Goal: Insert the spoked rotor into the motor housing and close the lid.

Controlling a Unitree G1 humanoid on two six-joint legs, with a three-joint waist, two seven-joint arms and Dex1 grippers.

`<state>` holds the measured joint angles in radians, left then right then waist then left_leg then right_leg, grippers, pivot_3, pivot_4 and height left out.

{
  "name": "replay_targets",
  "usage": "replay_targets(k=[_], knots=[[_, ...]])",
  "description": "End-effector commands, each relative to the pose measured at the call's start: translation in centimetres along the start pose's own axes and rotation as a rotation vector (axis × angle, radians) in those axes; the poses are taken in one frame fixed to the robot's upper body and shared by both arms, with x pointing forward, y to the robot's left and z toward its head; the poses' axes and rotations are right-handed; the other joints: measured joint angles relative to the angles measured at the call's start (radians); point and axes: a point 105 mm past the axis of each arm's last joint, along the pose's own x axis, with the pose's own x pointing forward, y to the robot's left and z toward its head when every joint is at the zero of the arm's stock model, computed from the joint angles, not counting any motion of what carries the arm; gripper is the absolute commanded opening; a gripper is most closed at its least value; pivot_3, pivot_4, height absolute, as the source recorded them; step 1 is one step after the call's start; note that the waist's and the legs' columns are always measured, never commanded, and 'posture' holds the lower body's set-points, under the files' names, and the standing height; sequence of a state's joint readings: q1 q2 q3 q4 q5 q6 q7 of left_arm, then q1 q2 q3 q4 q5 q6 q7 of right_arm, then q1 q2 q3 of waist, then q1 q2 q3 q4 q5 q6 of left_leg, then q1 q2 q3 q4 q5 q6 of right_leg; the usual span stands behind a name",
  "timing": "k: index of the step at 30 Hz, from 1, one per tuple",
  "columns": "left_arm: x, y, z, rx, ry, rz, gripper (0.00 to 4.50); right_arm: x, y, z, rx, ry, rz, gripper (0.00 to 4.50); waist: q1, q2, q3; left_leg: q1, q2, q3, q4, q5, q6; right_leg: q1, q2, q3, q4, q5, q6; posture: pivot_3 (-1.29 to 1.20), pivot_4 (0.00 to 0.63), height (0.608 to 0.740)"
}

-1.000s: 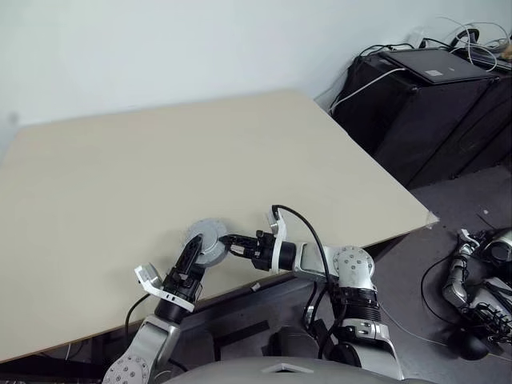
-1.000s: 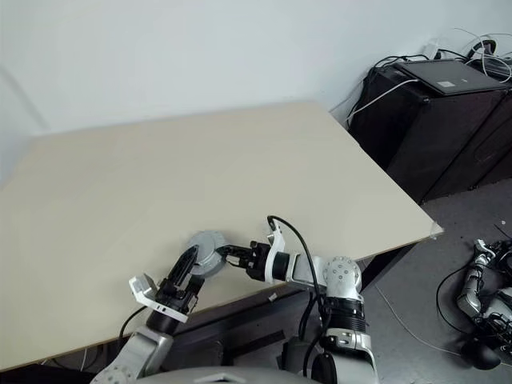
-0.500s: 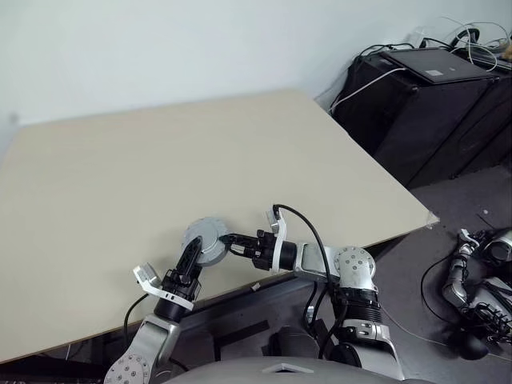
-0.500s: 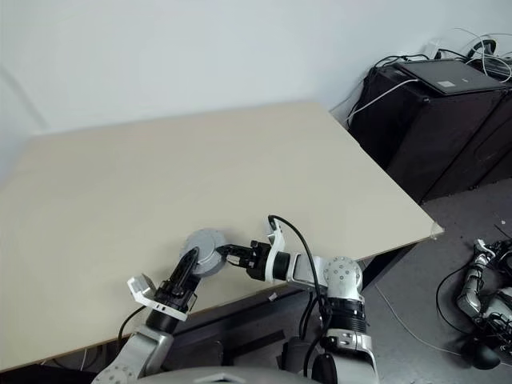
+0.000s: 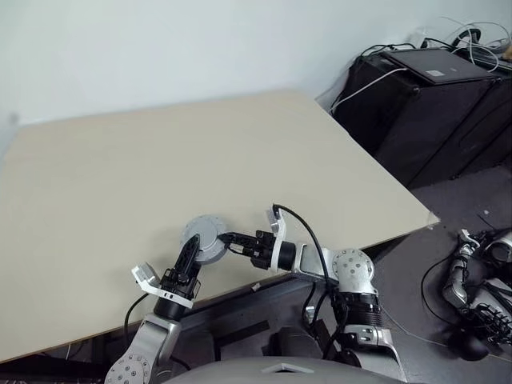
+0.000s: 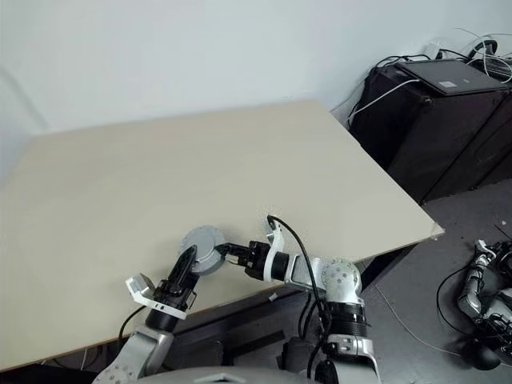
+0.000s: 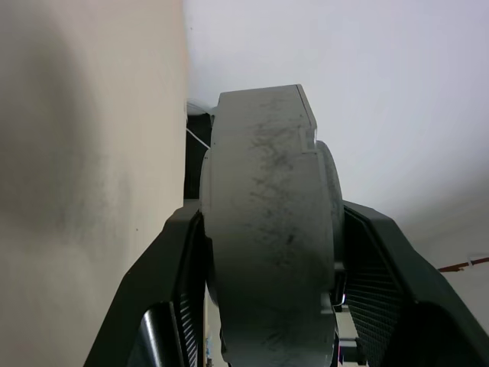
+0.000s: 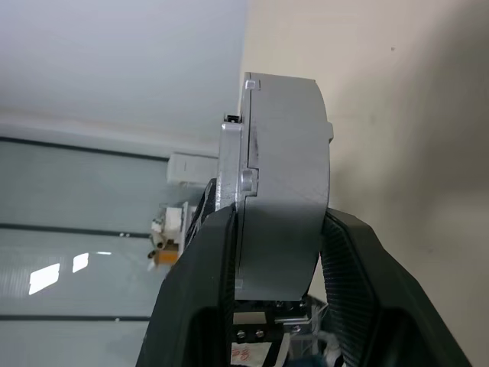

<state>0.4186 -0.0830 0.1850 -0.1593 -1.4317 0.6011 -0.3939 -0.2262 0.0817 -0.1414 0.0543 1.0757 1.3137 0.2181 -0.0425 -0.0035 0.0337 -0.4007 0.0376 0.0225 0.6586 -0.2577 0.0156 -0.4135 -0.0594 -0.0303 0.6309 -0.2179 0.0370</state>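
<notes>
Smooth beige table (image 5: 160,168) under round grey metal motor housing (image 5: 205,238), black fingers (image 5: 186,258) clamping.

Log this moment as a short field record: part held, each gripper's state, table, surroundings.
part held: round grey motor assembly, lid face up, above the near edge of the table
left gripper: shut on the assembly's rim
right gripper: shut on the assembly's opposite rim
table: beige top, nothing else lying on it
surroundings: black cabinet with cables beyond the table's right corner
</notes>
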Motion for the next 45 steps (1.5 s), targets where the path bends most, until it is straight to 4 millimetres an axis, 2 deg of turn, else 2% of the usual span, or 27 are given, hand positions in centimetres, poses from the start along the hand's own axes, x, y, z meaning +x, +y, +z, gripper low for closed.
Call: replay_targets(k=[1, 2, 6, 9, 10, 13, 20, 23, 30, 34, 45], knots=[[1.6, -2.6, -0.4, -0.001, -0.027, -0.115, 2.16, 1.0, 2.0, -0.4, -0.059, -0.013, 0.077, 1.30, 0.000, 0.000, 0.000, 0.000, 0.000, 0.000, 0.000, 0.000, 0.000, 0.000, 0.000, 0.000, 0.000, 0.000, 0.000, 0.00, 0.000, 0.740], [1.7, -2.7, -0.3, 0.004, -0.035, -0.118, 2.16, 0.8, 2.0, -0.4, -0.066, -0.015, 0.077, 2.07, 0.000, 0.000, 0.000, 0.000, 0.000, 0.000, 0.000, 0.000, 0.000, 0.000, 0.000, 0.000, 0.000, 0.000, 0.000, 0.00, 0.000, 0.740], [1.9, -3.1, 0.5, 0.028, -0.065, -0.127, 2.13, 0.3, 2.1, -0.3, -0.093, -0.022, 0.071, 3.22, 0.003, 0.000, 0.000, 0.000, 0.000, 0.000, 0.000, 0.000, 0.000, 0.000, 0.000, 0.000, 0.000, 0.000, 0.000, 0.00, 0.000, 0.740], [2.0, -3.3, 1.3, 0.051, -0.082, -0.131, 2.12, -0.2, 1.9, -0.3, -0.119, -0.031, 0.053, 4.30, 0.005, 0.000, 0.000, 0.000, 0.000, 0.000, 0.000, 0.000, 0.000, 0.000, 0.000, 0.000, 0.000, 0.000, 0.000, 0.00, 0.000, 0.740], [2.0, -3.3, 1.5, 0.058, -0.087, -0.132, 2.12, -0.3, 1.9, -0.3, -0.127, -0.033, 0.050, 4.49, 0.005, 0.000, 0.000, 0.000, 0.000, 0.000, 0.000, 0.000, 0.000, 0.000, 0.000, 0.000, 0.000, 0.000, 0.000, 0.00, 0.000, 0.740], [2.0, -3.4, 2.5, 0.085, -0.106, -0.135, 2.12, -1.0, 1.7, 0.2, -0.180, -0.072, 0.025, 4.50, 0.006, 0.000, 0.000, 0.000, 0.000, 0.000, 0.000, 0.000, 0.000, 0.000, 0.000, 0.000, -0.001, 0.000, 0.000, 0.00, 0.000, 0.740], [1.9, -3.4, 5.7, 0.189, -0.173, -0.106, 2.12, -3.1, 1.4, 0.9, -0.510, -0.167, -0.043, 4.50, 0.006, -0.001, -0.001, 0.000, -0.001, 0.001, 0.001, 0.000, 0.000, 0.001, 0.000, -0.001, -0.002, 0.000, 0.001, 0.00, 0.000, 0.740], [1.8, -3.2, 6.8, 0.220, -0.196, -0.090, 2.12, -3.8, 1.3, 1.0, -0.586, -0.194, -0.046, 4.50, 0.005, -0.001, -0.001, 0.000, 0.000, 0.001, 0.001, 0.000, 0.000, 0.002, 0.000, -0.001, -0.002, 0.000, 0.001, 0.00, 0.000, 0.740], [2.1, -2.8, 10.0, 0.335, -0.250, -0.031, 2.12, -5.6, 0.5, 1.7, -0.905, -0.284, -0.162, 4.50, 0.010, -0.005, -0.002, 0.000, -0.001, 0.002, 0.002, 0.000, 0.000, 0.003, 0.000, -0.001, -0.002, 0.001, 0.001, 0.00, 0.000, 0.740], [3.0, -2.7, 11.9, 0.395, -0.286, 0.012, 2.12, -5.8, 0.0, 1.4, -1.084, -0.269, -0.209, 4.50, 0.015, -0.006, -0.002, 0.002, -0.001, 0.001, 0.004, 0.000, 0.000, 0.003, 0.001, -0.002, -0.001, 0.001, 0.001, 0.00, 0.000, 0.740], [6.7, -1.7, 14.6, 0.504, -0.287, 0.128, 2.12, -6.3, -0.5, 1.3, -1.278, -0.327, -0.236, 4.50, 0.026, -0.013, -0.005, 0.003, -0.001, 0.002, 0.004, 0.000, -0.001, 0.007, 0.001, -0.001, -0.001, 0.002, 0.001, 0.00, 0.000, 0.740]])
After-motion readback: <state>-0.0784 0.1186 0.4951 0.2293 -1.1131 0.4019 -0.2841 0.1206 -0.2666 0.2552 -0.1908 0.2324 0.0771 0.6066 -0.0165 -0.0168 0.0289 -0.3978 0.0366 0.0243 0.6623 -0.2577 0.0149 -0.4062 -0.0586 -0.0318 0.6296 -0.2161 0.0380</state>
